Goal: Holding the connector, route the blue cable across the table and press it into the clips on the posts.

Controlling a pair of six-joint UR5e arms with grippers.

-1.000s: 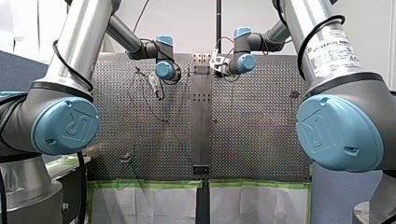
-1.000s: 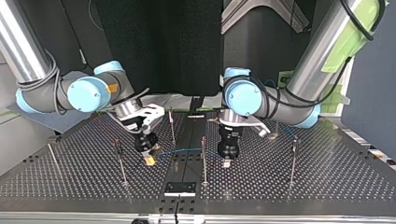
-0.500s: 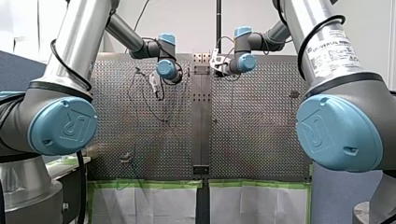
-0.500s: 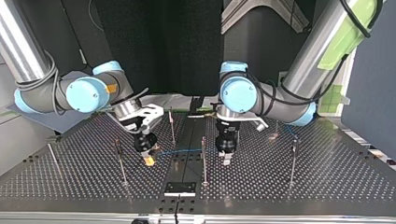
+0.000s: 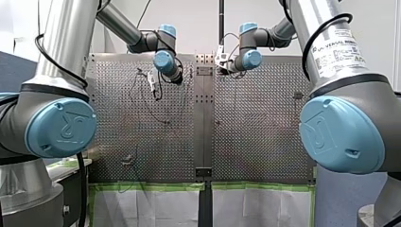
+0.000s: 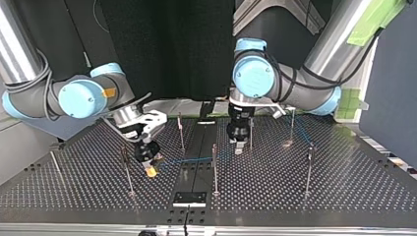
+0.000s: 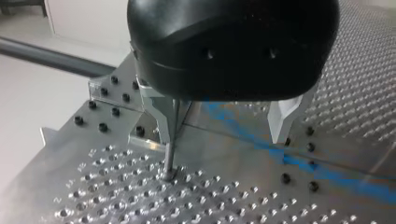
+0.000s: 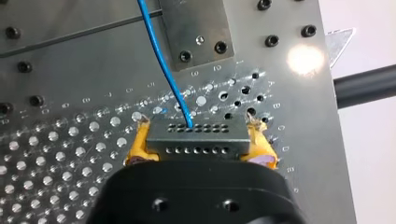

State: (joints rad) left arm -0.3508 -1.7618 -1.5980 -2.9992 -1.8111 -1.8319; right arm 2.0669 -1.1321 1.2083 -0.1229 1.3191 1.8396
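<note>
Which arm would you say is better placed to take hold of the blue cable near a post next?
Probably my left: the left gripper is open beside a post, with the blue cable passing below it. The right gripper is shut on the connector.

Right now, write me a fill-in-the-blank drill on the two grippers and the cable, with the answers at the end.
1. The cable leaving the connector is coloured ____.
2. My right gripper clamps the connector between pads coloured ____.
3. My left gripper is ____, gripping nothing.
4. In the wrist views, a thin post stands right beside one finger of my ____ gripper.

Answers: blue; yellow; open; left.
</note>
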